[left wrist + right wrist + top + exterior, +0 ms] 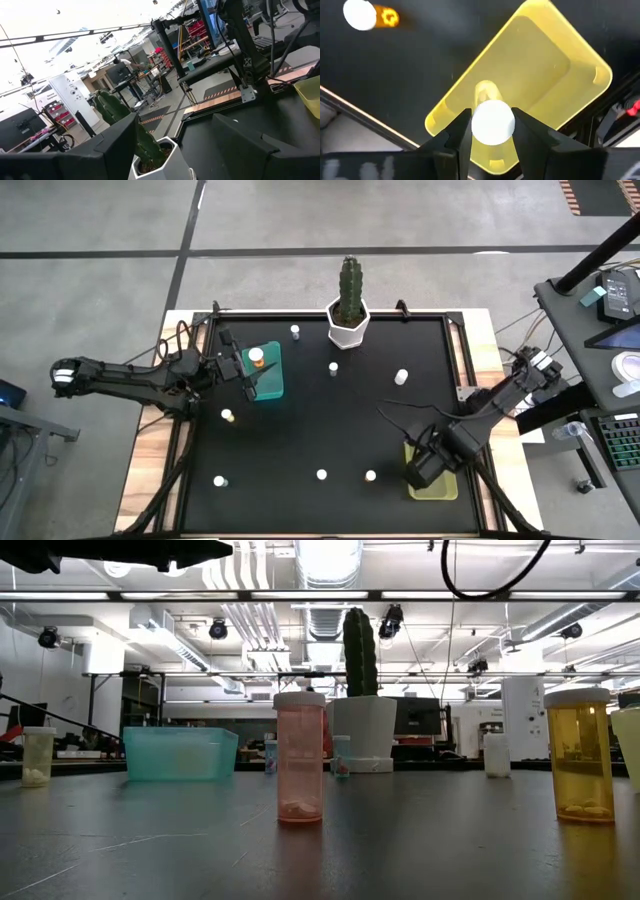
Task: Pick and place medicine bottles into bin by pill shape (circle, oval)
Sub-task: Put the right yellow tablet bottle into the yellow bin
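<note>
Right gripper [492,131] is angled down over the yellow bin [555,65] at the table's [330,430] front right corner, fingers clamped on a white-capped medicine bottle [492,122] held above the bin. Left gripper [243,372] hangs, fingers spread and empty, beside the teal bin [270,385] near the back left, which holds one bottle [257,357].

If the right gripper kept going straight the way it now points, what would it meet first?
Most likely the floor of the yellow bin: the right gripper, shut on a white-capped bottle, points down into it, though depth is unclear.
</note>
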{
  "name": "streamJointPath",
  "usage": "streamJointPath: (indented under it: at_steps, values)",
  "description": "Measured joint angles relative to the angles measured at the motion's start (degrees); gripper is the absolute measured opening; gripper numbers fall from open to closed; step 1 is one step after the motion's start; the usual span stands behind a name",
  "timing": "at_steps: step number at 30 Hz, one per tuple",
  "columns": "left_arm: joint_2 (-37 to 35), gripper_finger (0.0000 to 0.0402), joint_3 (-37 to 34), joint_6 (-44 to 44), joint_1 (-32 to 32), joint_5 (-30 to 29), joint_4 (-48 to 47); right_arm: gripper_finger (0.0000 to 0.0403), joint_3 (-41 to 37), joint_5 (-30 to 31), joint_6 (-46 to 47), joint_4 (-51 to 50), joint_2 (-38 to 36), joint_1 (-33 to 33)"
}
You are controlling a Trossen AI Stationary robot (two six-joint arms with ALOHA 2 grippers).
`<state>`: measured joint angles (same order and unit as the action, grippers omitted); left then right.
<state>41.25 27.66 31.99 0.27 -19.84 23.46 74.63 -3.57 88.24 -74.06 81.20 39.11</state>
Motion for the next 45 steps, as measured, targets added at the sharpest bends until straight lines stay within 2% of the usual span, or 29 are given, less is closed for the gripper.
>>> streamJointPath:
  at_steps: [7, 11, 25, 29, 36, 45]
  values:
    - [0.0, 0.0238, 0.0, 0.0, 0.0, 0.0, 0.0, 0.0114, -0.9, 4.0, -0.6, -0.7, -1.8, 0.0]
    - [0.0, 0.0238, 0.0, 0.0, 0.0, 0.0, 0.0, 0.0114, -3.3, 4.2, -0.2, -0.6, -3.7, 0.0]
    - [0.0, 0.0238, 0.0, 0.0, 0.0, 0.0, 0.0, 0.0114, -18.4, 5.2, 6.1, 5.6, -13.2, 0.0]
    - [0.0, 0.0238, 0.0, 0.0, 0.0, 0.0, 0.0, 0.0114, -23.1, 5.2, 6.8, 10.8, -14.9, 0.0]
    - [0.0, 0.0238, 0.0, 0.0, 0.0, 0.0, 0.0, 0.0114, -29.5, 5.1, 8.7, 19.5, -15.5, 0.0]
    - [0.0, 0.0238, 0.0, 0.0, 0.0, 0.0, 0.0, 0.0114, -29.5, 5.0, 9.9, 20.4, -13.6, -0.1]
